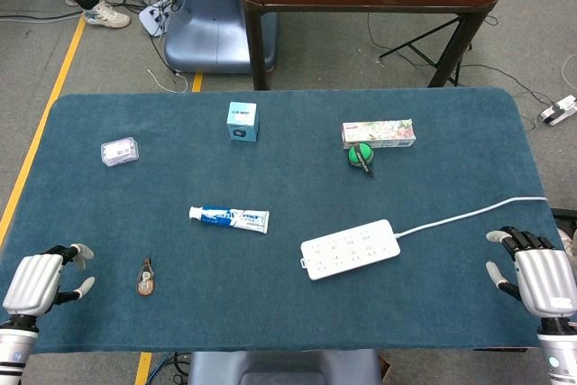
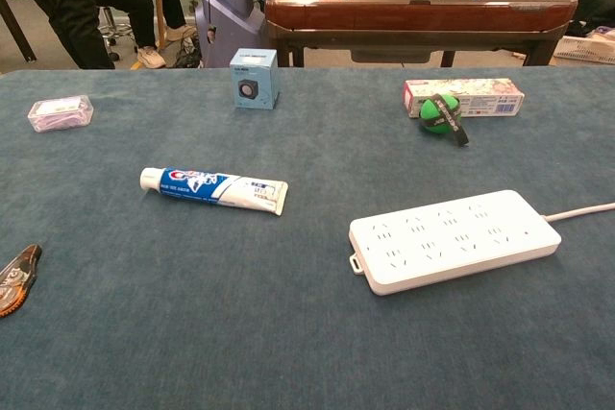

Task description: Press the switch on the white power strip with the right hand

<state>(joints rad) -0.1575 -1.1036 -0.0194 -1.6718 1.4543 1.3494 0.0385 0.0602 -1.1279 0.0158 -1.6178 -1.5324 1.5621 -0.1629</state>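
The white power strip [image 1: 351,249] [image 2: 454,239] lies on the blue table, right of centre, with its cord [image 1: 473,214] running off to the right edge. Which part of it is the switch I cannot make out. My right hand [image 1: 536,275] hovers near the table's front right corner, well to the right of the strip, fingers apart and holding nothing. At the front left corner my left hand [image 1: 41,281] also hovers empty, fingers slightly spread. Neither hand shows in the chest view.
A toothpaste tube [image 1: 229,217] [image 2: 212,188] lies left of the strip. Further back stand a small blue box [image 1: 242,121], a flat printed box [image 1: 378,133] and a green ball [image 1: 360,156]. A clear packet [image 1: 119,151] and a small brown object [image 1: 146,278] lie at left.
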